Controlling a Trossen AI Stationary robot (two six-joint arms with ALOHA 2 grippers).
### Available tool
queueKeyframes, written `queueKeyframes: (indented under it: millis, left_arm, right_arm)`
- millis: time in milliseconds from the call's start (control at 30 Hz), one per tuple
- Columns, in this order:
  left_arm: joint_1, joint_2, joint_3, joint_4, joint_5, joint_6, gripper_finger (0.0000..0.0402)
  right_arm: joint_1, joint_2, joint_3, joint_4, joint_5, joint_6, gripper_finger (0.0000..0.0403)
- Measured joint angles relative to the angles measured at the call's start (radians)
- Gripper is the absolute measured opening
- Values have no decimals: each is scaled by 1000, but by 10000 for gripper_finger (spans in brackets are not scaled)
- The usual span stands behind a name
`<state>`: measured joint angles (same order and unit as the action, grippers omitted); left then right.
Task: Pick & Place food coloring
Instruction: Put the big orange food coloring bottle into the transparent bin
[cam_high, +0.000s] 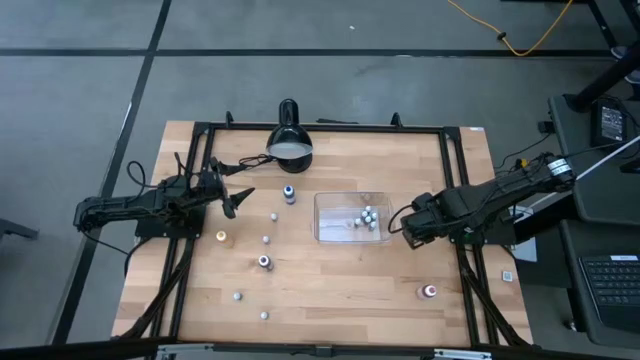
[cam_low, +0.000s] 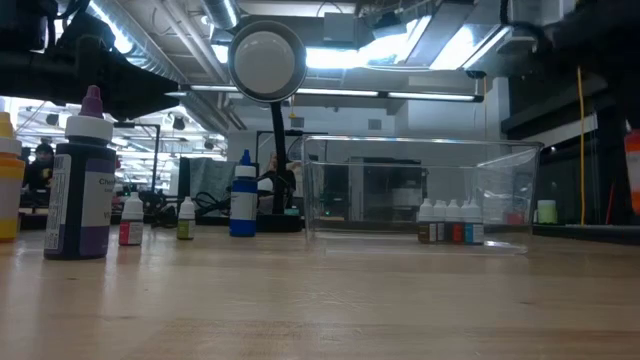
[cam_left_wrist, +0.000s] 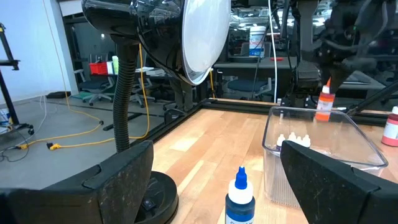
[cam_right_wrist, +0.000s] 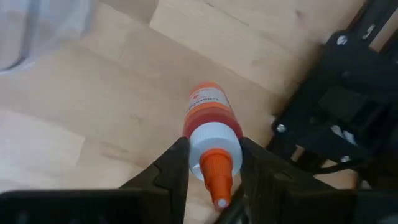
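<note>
Clear plastic tray (cam_high: 352, 232) on the table held few small bottles (cam_high: 368, 217); the right gripper's (cam_right_wrist: 211, 171) fingers pinched an orange-capped food coloring bottle (cam_right_wrist: 210, 127) beside it; others stood scattered; the left gripper (cam_high: 236, 200) waited agape

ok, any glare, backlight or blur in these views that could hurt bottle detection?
Low view: bright ceiling lights behind the lamp backlight the scene, and the clear tray shows reflections. Left wrist view: the lamp's white inside is glary, and the near left tool is soft. Right wrist view: the orange bottle in the right tool is slightly blurred. High view: even light, but the bottles are tiny.
</note>
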<state>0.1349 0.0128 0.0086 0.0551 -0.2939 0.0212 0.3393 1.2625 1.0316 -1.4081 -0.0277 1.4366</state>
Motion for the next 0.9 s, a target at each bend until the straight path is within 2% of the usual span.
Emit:
queueKeyframes:
  millis: [233, 533, 900]
  left_arm:
    - [0, 0, 0, 0, 0, 0, 347]
    - [0, 0, 0, 0, 0, 0, 347]
    - [0, 0, 0, 0, 0, 0, 347]
  right_arm:
    - [-44, 59, 193, -158, 8, -84, 123]
    - [-180, 205, 455, -162, 56, -245, 123]
    - [-346, 448, 760, -148, 100, -426, 124]
